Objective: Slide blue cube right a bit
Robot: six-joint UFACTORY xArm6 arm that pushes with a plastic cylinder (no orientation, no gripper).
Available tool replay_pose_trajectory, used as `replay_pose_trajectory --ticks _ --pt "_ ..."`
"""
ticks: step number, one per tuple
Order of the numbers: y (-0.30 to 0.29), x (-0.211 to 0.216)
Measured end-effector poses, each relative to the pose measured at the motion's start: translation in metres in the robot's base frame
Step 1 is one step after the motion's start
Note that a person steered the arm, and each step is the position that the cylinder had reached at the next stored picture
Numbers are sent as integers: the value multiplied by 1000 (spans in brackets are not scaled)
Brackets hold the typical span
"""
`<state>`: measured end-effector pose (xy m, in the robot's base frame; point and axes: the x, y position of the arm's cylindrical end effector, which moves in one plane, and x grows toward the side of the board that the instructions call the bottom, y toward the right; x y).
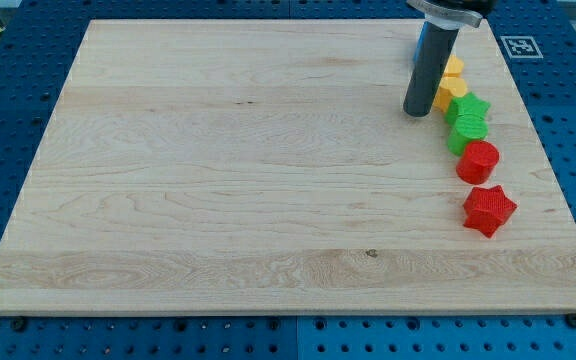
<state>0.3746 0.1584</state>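
Wooden board (218,180): light, on blue pegboard. Rod: dark, upright, cut off at the view's top; my tip (417,112) rests on the board, holding nothing, just left of the block column. Blue cube (420,42): only a sliver shows, behind the rod. Yellow blocks (452,82): partly hidden, shapes unclear. Green star (470,106), green block (465,130), red cylinder (479,161), red star (489,208).
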Motion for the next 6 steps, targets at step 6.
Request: replay_pose_trajectory --ticks 6 --pt "-19 -42"
